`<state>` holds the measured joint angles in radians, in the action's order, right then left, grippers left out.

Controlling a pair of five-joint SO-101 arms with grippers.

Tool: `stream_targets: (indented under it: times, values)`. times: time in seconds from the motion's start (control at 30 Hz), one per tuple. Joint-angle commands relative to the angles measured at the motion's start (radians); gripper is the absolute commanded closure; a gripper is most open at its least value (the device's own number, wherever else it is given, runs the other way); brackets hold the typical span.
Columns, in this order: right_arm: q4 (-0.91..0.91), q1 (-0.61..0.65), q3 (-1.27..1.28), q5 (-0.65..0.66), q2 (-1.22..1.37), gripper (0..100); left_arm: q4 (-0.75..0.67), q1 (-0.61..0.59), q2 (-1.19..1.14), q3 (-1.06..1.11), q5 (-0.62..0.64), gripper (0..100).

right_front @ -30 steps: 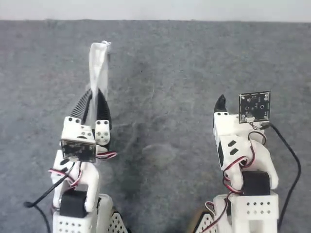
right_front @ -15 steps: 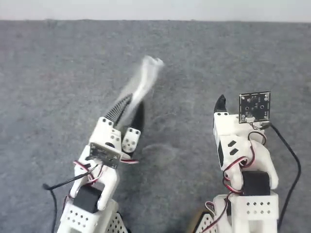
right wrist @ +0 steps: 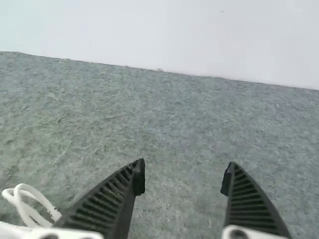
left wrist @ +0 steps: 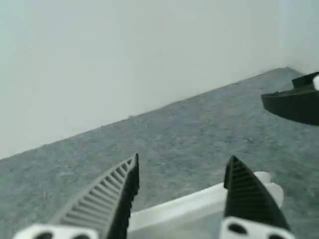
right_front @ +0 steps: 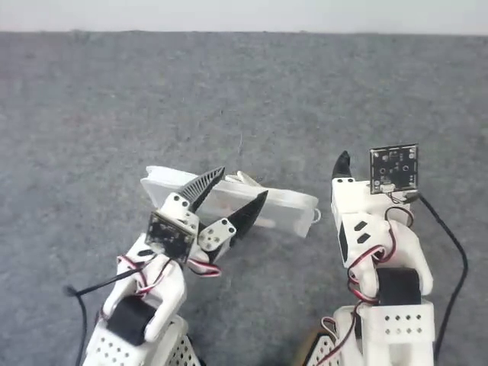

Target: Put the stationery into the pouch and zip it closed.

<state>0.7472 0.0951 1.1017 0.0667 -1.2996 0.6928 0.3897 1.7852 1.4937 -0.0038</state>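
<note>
Left hand (right_front: 244, 184) released, ribbed black fingers (right_front: 204, 183) splayed over flat translucent pouch (right_front: 286, 204) lying on fuzzy grey bench (right_front: 91, 99); right hand (right wrist: 184, 172) likewise open, just beside pouch's white cord loop (right wrist: 24, 187).

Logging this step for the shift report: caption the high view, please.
Left gripper open over the translucent pouch lying flat on the grey table; right arm stands beside it.

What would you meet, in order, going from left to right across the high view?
Left arm's camera board → left gripper → pouch's cord loop → right arm's camera board.
</note>
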Motion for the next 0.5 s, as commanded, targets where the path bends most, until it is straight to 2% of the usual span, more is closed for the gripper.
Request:
stream_targets:
  times: [0.0,0.2,0.47]
  values:
    - [-0.027,0.007,-0.012,-0.003,-0.012,75.8,0.104,-0.002,0.002,-0.143,0.061,73]
    - [-0.027,0.007,-0.012,-0.003,-0.012,75.8,0.112,-0.032,0.002,-0.165,0.086,74]
    - [-0.028,0.007,-0.011,-0.008,-0.012,75.9,-0.043,-0.158,0.002,-0.111,0.137,78]
